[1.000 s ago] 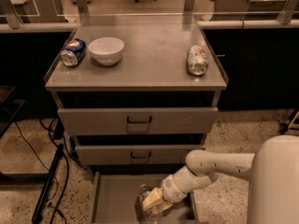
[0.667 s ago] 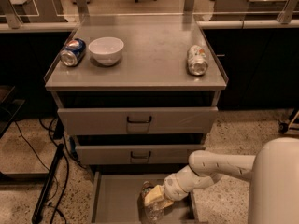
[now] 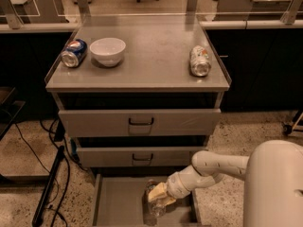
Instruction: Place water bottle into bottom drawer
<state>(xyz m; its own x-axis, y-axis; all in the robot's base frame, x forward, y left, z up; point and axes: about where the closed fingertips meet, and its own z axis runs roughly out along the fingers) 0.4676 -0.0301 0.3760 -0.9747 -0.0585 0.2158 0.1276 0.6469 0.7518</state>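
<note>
The bottom drawer (image 3: pixel 118 200) is pulled out at the foot of the grey cabinet, its flat grey floor showing. The clear water bottle (image 3: pixel 152 211) lies inside it, right of the middle, running toward the front. My gripper (image 3: pixel 158 196) reaches in from the right on a white arm and sits over the bottle's upper half, hiding part of its middle. The bottle looks to be resting on or just above the drawer floor.
On the cabinet top (image 3: pixel 151 56) lie a blue Pepsi can (image 3: pixel 74 52), a white bowl (image 3: pixel 107 50) and a silver crushed can (image 3: pixel 200 60). The two upper drawers (image 3: pixel 140 122) are partly open. Black cables (image 3: pixel 49 188) lie on the floor at left. My white base (image 3: pixel 277 188) stands at right.
My gripper and forearm have shifted slightly downward, with the bottle staying in the drawer under it.
</note>
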